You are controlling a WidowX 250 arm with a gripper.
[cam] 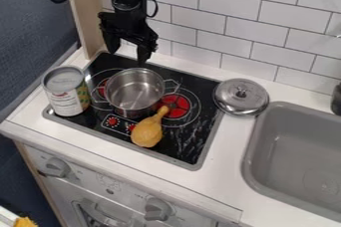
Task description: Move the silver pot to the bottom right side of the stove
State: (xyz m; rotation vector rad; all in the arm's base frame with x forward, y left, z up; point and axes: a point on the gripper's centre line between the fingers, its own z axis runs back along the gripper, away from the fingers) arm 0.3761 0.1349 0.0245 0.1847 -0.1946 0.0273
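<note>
1. White wall tiles [266,32] rise behind a white bench [223,154], with a dark blue wall [27,32] at the left and a pale wooden post [83,17] in the back corner.
2. Set into the bench is a black stove [180,149] with a grey border and red-centred burners; two knobs [158,208] are among those on the front panel below.
3. The silver pot [136,91] sits upright, lidless, on the stove's back left part, over the left burner and short of the bottom right side.
4. The black gripper [127,56] hangs pointing down above the stove's back left, just behind the pot's rim in the view. Its fingers are spread well apart with nothing between them.
5. A tin can [65,96] stands upright at the stove's left edge, left of the pot.
6. A yellow-orange toy drumstick [148,132] lies in front of the pot, its narrow end pointing to the back right; whether it touches the pot is hard to tell.
7. Right of the stove, a round silver lid [241,96] lies knob up, near the grey sink [299,146].
</note>
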